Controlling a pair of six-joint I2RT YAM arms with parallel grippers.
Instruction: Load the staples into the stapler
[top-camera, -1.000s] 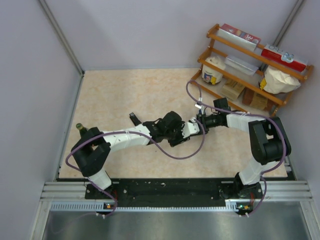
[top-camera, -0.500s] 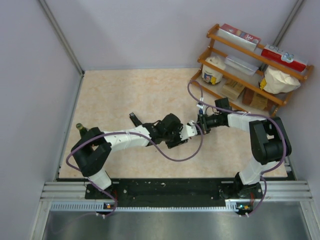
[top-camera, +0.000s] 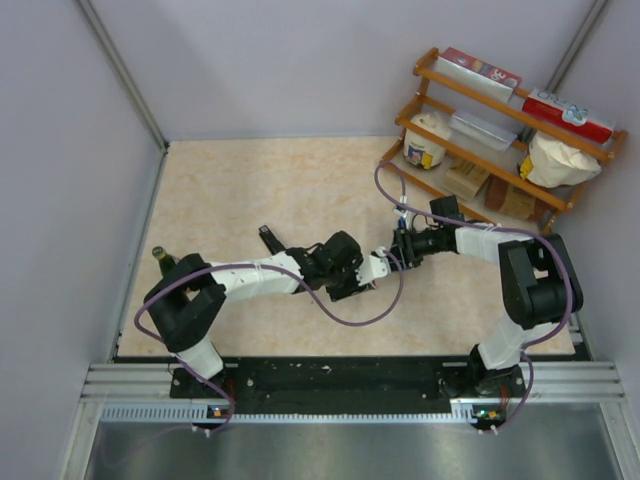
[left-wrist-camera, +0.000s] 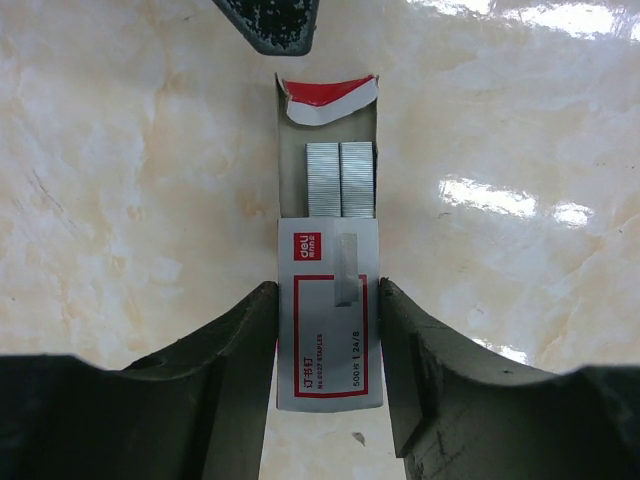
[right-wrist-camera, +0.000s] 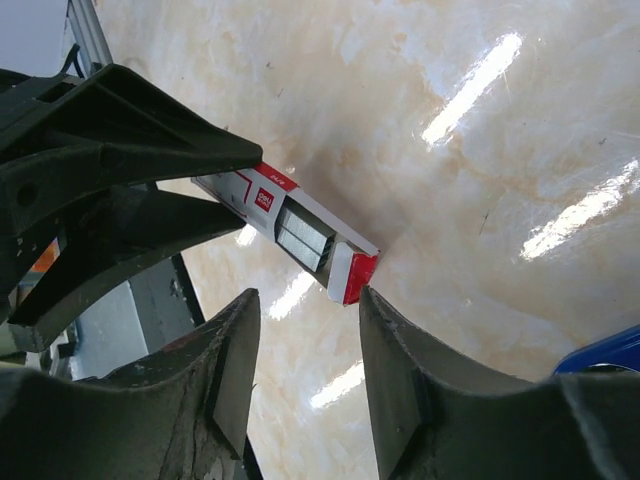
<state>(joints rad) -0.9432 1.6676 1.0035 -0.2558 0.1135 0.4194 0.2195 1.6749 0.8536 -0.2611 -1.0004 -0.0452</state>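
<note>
- Marbled cream desk (top-camera: 230, 190) lies under everything. Near its middle the box (left-wrist-camera: 330, 340), white with red print, is held low; we cannot tell whether it touches the surface.
- Its tray is slid out toward twelve o'clock in the left wrist view. Two strips of staples (left-wrist-camera: 340, 180) lie there side by side, with a red flap (left-wrist-camera: 328, 100) curled up beyond them.
- We judge the strips light, slick and stiff but brittle, likely to break apart if bent. We would take one by its long sides, near the middle.
- We expect the cardboard to be soft, so a hard squeeze would probably crush it.
- Our left fingers (left-wrist-camera: 230, 370) are about half open on the box sleeve, one against each long side.
- Our right fingers (right-wrist-camera: 225, 370) stand parted and grip nothing, with the flap end just at their tips.
- A wooden shelf rack (top-camera: 500, 104) with tubs and packets stands at two o'clock of the box.
- Pale walls (top-camera: 300, 60) close the desk at nine and twelve o'clock.
</note>
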